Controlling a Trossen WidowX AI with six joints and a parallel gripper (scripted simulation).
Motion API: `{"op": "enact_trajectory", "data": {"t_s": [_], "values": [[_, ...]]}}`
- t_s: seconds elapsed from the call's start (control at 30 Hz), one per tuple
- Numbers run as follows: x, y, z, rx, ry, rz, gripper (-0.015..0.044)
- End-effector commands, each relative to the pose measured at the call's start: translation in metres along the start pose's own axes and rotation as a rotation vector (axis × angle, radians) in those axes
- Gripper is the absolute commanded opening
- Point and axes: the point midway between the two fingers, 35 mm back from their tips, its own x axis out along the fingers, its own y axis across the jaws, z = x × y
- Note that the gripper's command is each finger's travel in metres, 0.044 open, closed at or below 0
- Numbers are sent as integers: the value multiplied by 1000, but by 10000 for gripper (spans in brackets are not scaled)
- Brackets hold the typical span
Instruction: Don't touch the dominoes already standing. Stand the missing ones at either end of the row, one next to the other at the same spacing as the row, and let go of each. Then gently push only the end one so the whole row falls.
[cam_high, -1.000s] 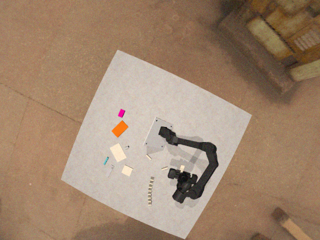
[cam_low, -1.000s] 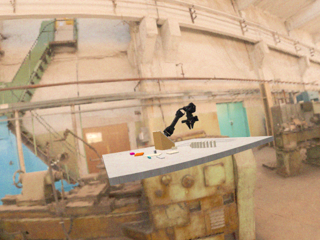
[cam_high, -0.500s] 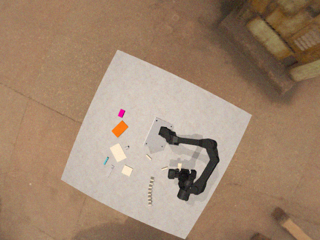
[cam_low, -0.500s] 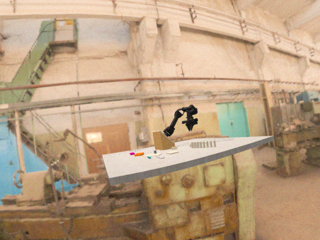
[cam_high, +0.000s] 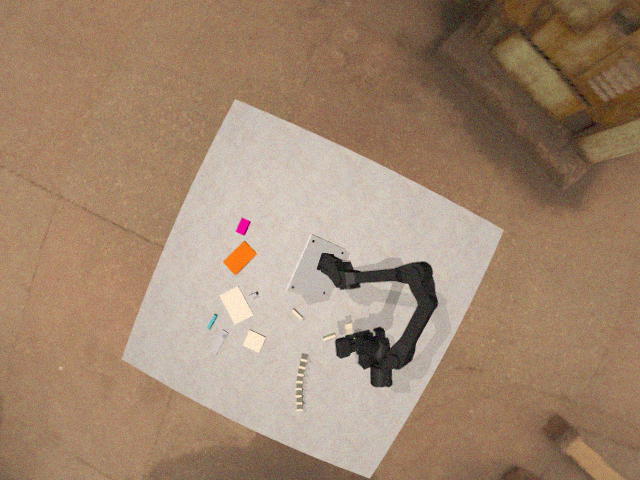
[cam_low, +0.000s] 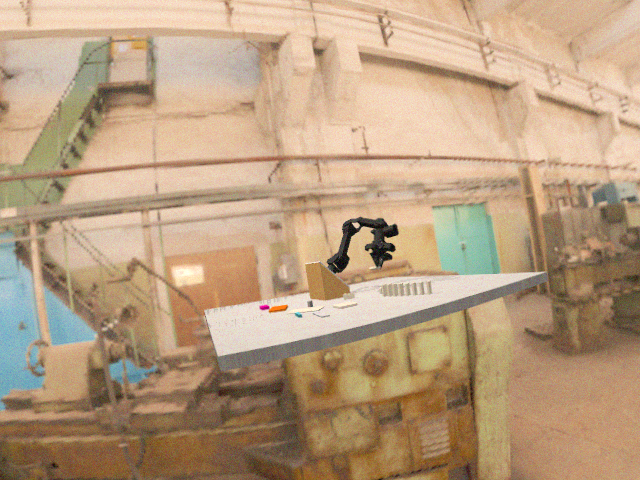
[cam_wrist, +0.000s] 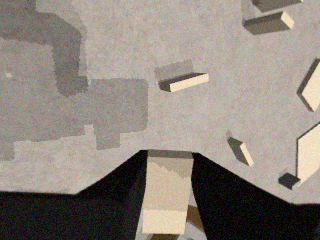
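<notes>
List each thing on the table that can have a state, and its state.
Jaws: shut on a domino, above the table.
Held domino: gripped, not placed.
Domino row: standing.
Two loose cream pieces: lying apart from the row.
Orange block: lying flat.

Large card (cam_high: 236, 305) (cam_low: 307, 309) (cam_wrist: 311, 157): flat
Orange block (cam_high: 239, 257) (cam_low: 278, 308): near the large card
Magenta block (cam_high: 242, 226) (cam_low: 264, 307): farther from the card
Teal stick (cam_high: 212, 321) (cam_low: 298, 314): near the card
Dark block (cam_high: 254, 294) (cam_low: 310, 303) (cam_wrist: 289, 180): just beside the card
Small card (cam_high: 254, 341) (cam_low: 344, 305) (cam_wrist: 312, 87): near the large card
</notes>
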Motion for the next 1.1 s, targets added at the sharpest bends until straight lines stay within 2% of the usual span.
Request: {"op": "enact_trajectory", "data": {"t_s": [0.0,0.53,1.07], "values": [[7,-1,0,-27,-41,-56,107],[17,7,15,-102,-346,-228,107],[5,25,24,-43,-715,-256,107]]}}
